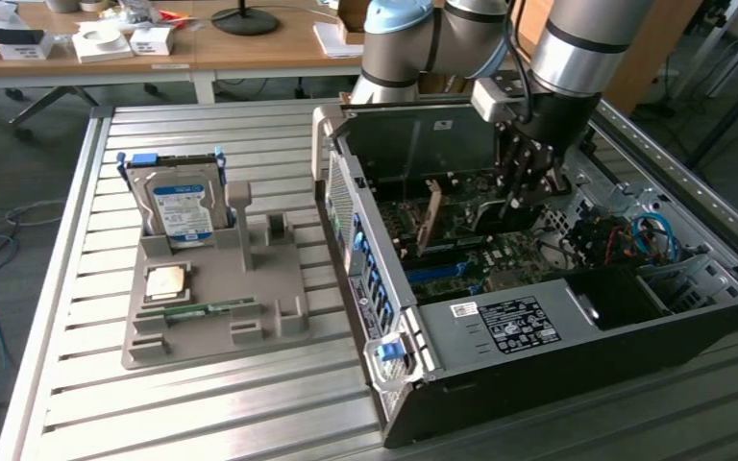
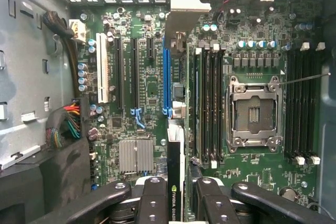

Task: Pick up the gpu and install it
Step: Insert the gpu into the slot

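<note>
My gripper (image 2: pixel 177 198) is closed on the gpu (image 2: pixel 175 145) and holds it on its edge inside the open computer case (image 1: pixel 600 375). The gpu stands over the motherboard (image 2: pixel 152 85), just beside the blue slot (image 2: pixel 167 77)

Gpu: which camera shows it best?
The wrist view: the gpu is close up, edge-on between the jaws, label showing. The exterior view shows the gpu as a dark shape under the arm, inside the computer case.

Black gpu (image 2: pixel 175 179), green motherboard (image 2: pixel 258 35), blue slot (image 2: pixel 167 77)
</note>
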Controlling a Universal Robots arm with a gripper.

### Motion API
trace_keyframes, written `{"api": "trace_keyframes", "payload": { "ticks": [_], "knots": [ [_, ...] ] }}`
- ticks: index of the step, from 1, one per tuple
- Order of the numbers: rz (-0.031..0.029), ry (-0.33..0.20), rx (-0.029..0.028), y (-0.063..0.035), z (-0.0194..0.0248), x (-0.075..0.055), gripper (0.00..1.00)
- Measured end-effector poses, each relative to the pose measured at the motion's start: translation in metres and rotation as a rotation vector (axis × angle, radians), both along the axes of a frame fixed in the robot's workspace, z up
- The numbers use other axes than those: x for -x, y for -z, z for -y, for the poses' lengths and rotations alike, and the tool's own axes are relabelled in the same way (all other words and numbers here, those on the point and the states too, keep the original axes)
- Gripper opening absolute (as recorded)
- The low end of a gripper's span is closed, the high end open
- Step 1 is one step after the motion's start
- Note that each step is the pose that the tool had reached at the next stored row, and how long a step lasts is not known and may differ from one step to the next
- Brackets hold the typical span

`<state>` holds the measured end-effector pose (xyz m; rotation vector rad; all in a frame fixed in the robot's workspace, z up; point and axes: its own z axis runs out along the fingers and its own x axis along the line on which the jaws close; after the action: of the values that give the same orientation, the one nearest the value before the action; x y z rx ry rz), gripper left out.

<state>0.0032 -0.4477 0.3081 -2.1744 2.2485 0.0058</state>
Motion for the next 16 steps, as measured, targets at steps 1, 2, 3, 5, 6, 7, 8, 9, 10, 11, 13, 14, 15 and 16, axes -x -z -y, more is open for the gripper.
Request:
{"api": "trace_keyframes", "payload": {
  "ticks": [1, 2, 3, 5, 6, 7, 8, 9, 10, 11, 13, 14, 15, 16],
  "knots": [
    [0.0, 0.0, 0.0, 0.0, 0.0, 0.0002, 0.26],
    [0.0, 0.0, 0.0, 0.0, 0.0, 0.0005, 0.26],
    [0.0, 0.0, 0.0001, 0.0, 0.0, 0.0008, 0.26],
    [0.0, 0.0, 0.0, 0.0, 0.0, 0.0013, 0.26],
    [0.0, 0.0, 0.0001, 0.0, 0.0, 0.0015, 0.26],
    [0.0, 0.0, 0.0001, 0.0, 0.0, 0.0017, 0.26],
    [-0.0001, 0.0, 0.0001, 0.0, 0.0, 0.002, 0.26],
    [0.0, 0.0, 0.0001, 0.0001, 0.0, 0.0022, 0.26],
    [0.0, 0.0, -0.0001, 0.0002, 0.0, 0.0025, 0.26],
    [0.0, 0.0, 0.0, 0.0003, 0.0, 0.0029, 0.26],
    [-0.0001, 0.0, 0.0, 0.0005, 0.0, 0.0036, 0.26],
    [-0.0001, 0.0, 0.0, 0.0006, 0.0, 0.0039, 0.26],
    [0.0, 0.001, 0.0, 0.0008, 0.0, 0.0043, 0.26],
    [0.0, 0.001, 0.0, 0.001, 0.0, 0.0048, 0.26]
  ]
}}
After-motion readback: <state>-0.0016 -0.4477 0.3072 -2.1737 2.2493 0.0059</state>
